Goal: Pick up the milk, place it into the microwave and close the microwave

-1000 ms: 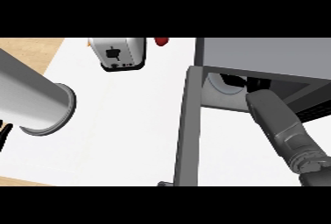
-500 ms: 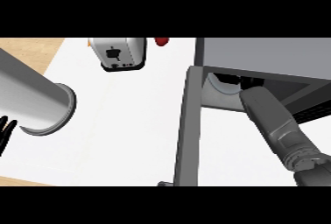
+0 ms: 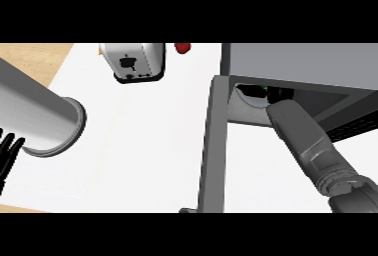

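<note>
The grey microwave (image 3: 310, 62) stands at the upper right, and its open door (image 3: 212, 150) runs edge-on down the middle of the head view. My right forearm (image 3: 306, 142) reaches up into the cavity. Only dark bits of the right hand (image 3: 280, 93) show in the shadow under the roof. Beside them lie a small green shape (image 3: 255, 90) and the pale turntable plate (image 3: 247, 100). I cannot make out the milk as a whole. The left hand (image 3: 9, 150) rests at the left edge, fingers straight and upward, holding nothing.
A large grey cylinder (image 3: 37, 115) lies across the left of the white counter (image 3: 140, 150). A silver toaster (image 3: 133, 60) stands at the back, with a small red object (image 3: 181, 47) to its right. Wooden surface shows at the top left corner.
My right forearm has slid a little further into the microwave. The left hand has moved further into view at the left edge. The door has stayed open.
</note>
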You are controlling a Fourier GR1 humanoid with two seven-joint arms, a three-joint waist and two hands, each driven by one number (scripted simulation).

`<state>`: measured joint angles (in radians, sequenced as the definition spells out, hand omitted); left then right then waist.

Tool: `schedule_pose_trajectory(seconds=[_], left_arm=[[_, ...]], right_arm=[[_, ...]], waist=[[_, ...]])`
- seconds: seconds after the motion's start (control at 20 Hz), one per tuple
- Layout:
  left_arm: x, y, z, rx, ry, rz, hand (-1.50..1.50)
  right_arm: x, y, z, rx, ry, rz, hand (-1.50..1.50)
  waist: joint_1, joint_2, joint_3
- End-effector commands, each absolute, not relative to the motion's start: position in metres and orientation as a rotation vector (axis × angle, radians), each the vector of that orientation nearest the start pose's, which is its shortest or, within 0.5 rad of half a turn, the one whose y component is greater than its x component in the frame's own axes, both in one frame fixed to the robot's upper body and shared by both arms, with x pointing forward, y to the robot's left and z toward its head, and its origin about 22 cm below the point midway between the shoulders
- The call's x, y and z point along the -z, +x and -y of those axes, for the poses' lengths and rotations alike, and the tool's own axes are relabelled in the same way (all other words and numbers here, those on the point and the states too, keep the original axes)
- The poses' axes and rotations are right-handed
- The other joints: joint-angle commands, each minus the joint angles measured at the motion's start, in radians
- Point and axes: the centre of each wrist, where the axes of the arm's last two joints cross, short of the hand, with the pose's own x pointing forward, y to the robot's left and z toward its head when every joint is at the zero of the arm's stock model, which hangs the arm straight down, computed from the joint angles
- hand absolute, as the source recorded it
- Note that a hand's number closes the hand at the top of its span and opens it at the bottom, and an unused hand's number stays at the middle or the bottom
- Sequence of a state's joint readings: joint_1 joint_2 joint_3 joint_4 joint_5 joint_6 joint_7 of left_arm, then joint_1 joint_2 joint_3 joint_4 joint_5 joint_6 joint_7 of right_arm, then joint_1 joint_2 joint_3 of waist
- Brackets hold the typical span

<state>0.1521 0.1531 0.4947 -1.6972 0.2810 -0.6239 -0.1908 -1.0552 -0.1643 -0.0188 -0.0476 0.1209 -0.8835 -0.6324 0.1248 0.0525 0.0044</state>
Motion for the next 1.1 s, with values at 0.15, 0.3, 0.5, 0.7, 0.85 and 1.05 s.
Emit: schedule_pose_trajectory(seconds=[0.15, 0.3, 0.5, 0.7, 0.85, 1.05], left_arm=[[-0.027, 0.163, -0.388, 0.044, -0.088, 1.885, -1.50], [-0.030, 0.162, -0.386, 0.057, -0.083, 1.880, -1.50], [-0.026, 0.152, -0.391, 0.033, -0.079, 1.882, -1.50], [-0.020, 0.151, -0.380, 0.025, -0.062, 1.879, -1.50], [-0.026, 0.143, -0.385, 0.042, -0.060, 1.877, -1.50], [-0.032, 0.143, -0.378, 0.048, -0.042, 1.879, -1.50]], right_arm=[[0.002, 0.422, 0.203, -0.288, -0.982, 1.767, -1.50], [0.018, 0.411, 0.215, -0.260, -0.954, 1.782, -1.50], [0.015, 0.413, 0.213, -0.273, -0.900, 1.779, -1.50], [0.026, 0.405, 0.216, -0.248, -0.788, 1.842, -1.50], [0.032, 0.402, 0.208, -0.207, -0.642, 1.847, -1.50], [0.056, 0.384, 0.210, -0.178, -0.560, 1.861, -1.50]], waist=[[-0.009, -0.007, 0.000], [-0.028, -0.012, 0.001], [-0.033, -0.019, 0.000], [-0.064, -0.028, -0.001], [-0.067, -0.032, -0.001], [-0.092, -0.041, -0.002]])
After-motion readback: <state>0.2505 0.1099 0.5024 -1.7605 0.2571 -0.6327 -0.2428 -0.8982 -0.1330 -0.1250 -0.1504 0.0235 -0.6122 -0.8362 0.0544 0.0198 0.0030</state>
